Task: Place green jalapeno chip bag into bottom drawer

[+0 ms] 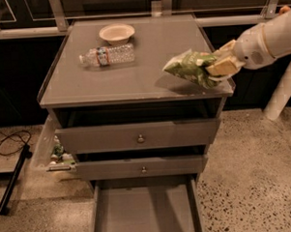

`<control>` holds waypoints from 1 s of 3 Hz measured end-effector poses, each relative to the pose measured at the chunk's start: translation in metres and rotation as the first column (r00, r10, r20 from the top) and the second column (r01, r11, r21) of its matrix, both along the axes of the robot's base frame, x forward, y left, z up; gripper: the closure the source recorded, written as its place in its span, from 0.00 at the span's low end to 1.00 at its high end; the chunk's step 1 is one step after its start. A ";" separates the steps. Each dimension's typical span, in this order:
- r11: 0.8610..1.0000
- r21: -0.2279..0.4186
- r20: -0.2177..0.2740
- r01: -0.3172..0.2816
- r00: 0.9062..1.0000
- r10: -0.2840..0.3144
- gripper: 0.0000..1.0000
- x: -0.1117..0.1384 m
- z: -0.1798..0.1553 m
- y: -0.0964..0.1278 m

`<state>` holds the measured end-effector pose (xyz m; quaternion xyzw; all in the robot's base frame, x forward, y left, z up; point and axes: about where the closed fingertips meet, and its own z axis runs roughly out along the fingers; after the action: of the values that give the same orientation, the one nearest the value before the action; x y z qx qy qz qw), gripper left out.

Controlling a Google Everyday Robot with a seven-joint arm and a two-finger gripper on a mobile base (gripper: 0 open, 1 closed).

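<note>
The green jalapeno chip bag is a crinkly light-green bag held in the air just above the right front part of the cabinet top. My gripper comes in from the right on a white arm and is shut on the bag's right end. The bottom drawer is pulled out at the bottom of the cabinet, a wide shallow grey tray with nothing in it.
A clear water bottle lies on its side on the cabinet top at the back left, with a small pale bowl behind it. The two upper drawers have round knobs. A black cable and stand lie on the floor at left.
</note>
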<state>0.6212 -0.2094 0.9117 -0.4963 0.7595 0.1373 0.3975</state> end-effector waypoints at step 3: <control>0.998 -0.054 -0.077 0.013 0.997 -0.017 1.00 -0.134 -0.027 -0.027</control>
<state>0.4872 -0.2361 0.8851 -0.4953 0.7814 0.1333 0.3553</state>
